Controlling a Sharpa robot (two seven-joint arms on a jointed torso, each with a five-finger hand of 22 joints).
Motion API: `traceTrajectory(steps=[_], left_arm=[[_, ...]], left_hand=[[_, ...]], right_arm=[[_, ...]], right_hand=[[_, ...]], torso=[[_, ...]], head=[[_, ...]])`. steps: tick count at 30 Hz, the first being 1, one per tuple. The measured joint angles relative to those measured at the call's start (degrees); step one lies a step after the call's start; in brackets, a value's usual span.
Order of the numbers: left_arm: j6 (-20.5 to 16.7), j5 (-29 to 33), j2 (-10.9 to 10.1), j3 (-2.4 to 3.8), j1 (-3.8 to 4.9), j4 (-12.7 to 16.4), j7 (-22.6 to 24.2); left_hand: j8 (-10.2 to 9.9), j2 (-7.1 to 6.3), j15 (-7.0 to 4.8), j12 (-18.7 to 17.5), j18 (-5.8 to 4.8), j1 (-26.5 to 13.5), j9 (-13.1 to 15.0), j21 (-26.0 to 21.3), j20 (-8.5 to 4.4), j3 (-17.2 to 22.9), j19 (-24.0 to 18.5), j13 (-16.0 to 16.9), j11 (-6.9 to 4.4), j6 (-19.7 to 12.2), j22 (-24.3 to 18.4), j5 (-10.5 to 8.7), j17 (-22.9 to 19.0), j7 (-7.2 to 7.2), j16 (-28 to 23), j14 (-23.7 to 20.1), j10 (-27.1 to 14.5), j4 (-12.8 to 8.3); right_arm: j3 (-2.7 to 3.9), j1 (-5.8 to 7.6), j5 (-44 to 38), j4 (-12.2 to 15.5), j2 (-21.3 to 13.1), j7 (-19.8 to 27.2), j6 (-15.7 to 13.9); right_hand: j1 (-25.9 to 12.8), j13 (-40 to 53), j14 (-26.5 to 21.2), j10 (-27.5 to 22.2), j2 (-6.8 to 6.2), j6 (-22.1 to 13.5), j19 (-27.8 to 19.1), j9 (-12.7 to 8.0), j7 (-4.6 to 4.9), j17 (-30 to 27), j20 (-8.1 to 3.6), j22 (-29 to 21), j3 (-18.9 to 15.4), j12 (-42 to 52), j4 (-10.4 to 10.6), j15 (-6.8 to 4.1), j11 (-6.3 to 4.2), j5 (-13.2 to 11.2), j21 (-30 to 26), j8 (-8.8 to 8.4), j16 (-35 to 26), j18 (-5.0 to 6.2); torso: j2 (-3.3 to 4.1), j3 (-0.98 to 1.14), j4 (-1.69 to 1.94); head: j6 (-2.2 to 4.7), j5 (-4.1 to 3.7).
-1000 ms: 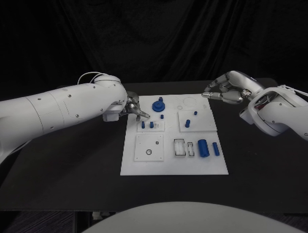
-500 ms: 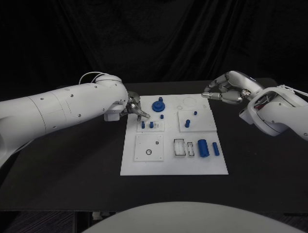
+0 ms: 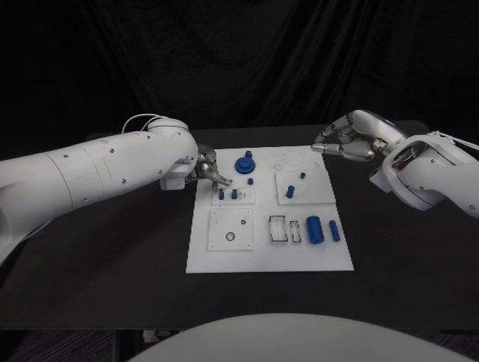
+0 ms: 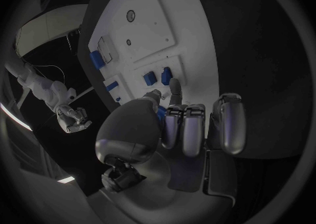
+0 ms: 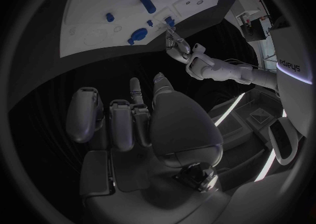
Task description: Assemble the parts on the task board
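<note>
The task board [image 3: 270, 256] – a flat white rectangular plate – lies at frame centre on the matte black table [image 3: 109, 256], carrying small glossy blue parts [image 3: 315, 229]. The left hand [image 3: 210, 170], fingers curled on nothing, hovers at its upper-left edge; the right hand [image 3: 339, 143] – likewise curled, holding nothing – sits upper right.

Both hands flank the task board [image 3: 270, 260] bearing blue parts [image 3: 315, 229].

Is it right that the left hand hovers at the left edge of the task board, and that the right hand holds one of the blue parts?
Not quite. The right hand holds nothing: in the right wrist view its fingers are bare, and the blue parts lie on the task board. The left hand does hover at the board's left edge.
</note>
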Motion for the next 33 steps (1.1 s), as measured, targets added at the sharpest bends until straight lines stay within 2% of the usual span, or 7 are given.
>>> traceTrajectory(steps=[4,7,12,20,33], left_arm=[[0.32,0.00,0.05,0.00,-0.22,-0.07,0.00],[0.52,0.00,0.07,0.00,-0.36,-0.09,0.02],[0.79,0.00,0.07,0.00,-0.50,-0.12,0.09],[0.96,0.01,0.06,0.00,-0.63,-0.13,0.34],[1.27,0.01,0.13,0.00,-0.75,-0.21,0.66]], left_hand=[[0.00,0.00,0.00,0.00,0.00,0.00,0.00,0.00,0.00,0.00,0.00,0.00,0.00,0.00,0.00,0.00,0.00,0.00,0.00,0.00,0.00,0.00],[0.00,0.30,0.00,0.00,0.00,0.30,-0.10,0.00,0.00,0.16,0.00,0.00,0.00,0.00,0.02,0.00,0.00,0.00,0.00,0.00,0.00,-0.16],[-0.11,0.06,0.00,0.00,0.00,0.54,-0.19,-0.23,0.00,0.32,0.00,0.00,0.00,0.00,0.04,0.23,0.00,0.00,0.00,0.00,0.00,-0.31],[-0.23,0.34,0.00,0.00,0.00,0.80,-0.34,-0.23,0.00,0.59,0.00,0.00,0.00,0.00,0.04,0.29,0.03,0.00,0.00,0.00,0.00,-0.58],[-1.07,0.34,0.00,0.00,0.00,1.72,-1.26,-0.45,0.00,2.06,0.00,0.00,0.00,-0.21,0.03,2.83,0.04,-0.21,0.00,0.00,0.00,-2.05]], right_arm=[[0.00,-0.01,0.00,-0.03,0.02,0.00,0.03],[0.00,-0.01,0.00,-0.06,0.06,0.00,0.06],[0.00,-0.03,-0.01,-0.11,0.16,-0.01,0.10],[0.00,-0.05,-0.01,-0.19,0.25,-0.05,0.17],[0.00,-0.07,-0.01,-0.21,0.35,-0.22,0.36]], right_hand=[[0.00,0.00,0.00,0.00,0.00,0.00,0.00,0.00,0.00,0.00,0.00,0.00,0.00,0.00,0.00,0.00,0.00,0.00,0.00,0.00,0.00,0.00],[0.00,0.00,0.00,0.00,0.00,0.00,0.00,0.00,0.00,0.00,0.00,0.00,0.00,0.01,0.00,0.00,0.00,0.00,0.00,0.00,0.00,0.00],[0.00,0.04,0.00,0.00,0.00,0.00,0.00,0.00,0.00,0.00,0.00,0.00,0.00,-0.15,0.00,0.00,0.00,0.00,0.00,0.00,0.00,0.00],[-0.01,0.04,0.00,0.00,-0.01,0.00,0.00,-0.04,0.00,0.00,0.00,-0.01,0.16,-0.15,0.16,0.00,0.00,0.00,0.00,0.00,0.00,0.00],[0.61,0.00,0.00,0.00,0.17,0.00,0.00,-0.10,0.00,0.00,0.00,-0.02,0.16,-0.11,0.16,0.00,0.00,0.54,-0.26,-0.21,0.00,0.00]], torso=[[0.00,0.00,-0.02],[0.01,0.00,-0.02],[0.01,-0.01,-0.02],[0.01,0.00,0.01],[-0.01,-0.02,0.05]], head=[[0.00,0.01],[0.00,-0.31],[0.00,-0.48],[0.00,-0.47],[0.00,-0.33]])
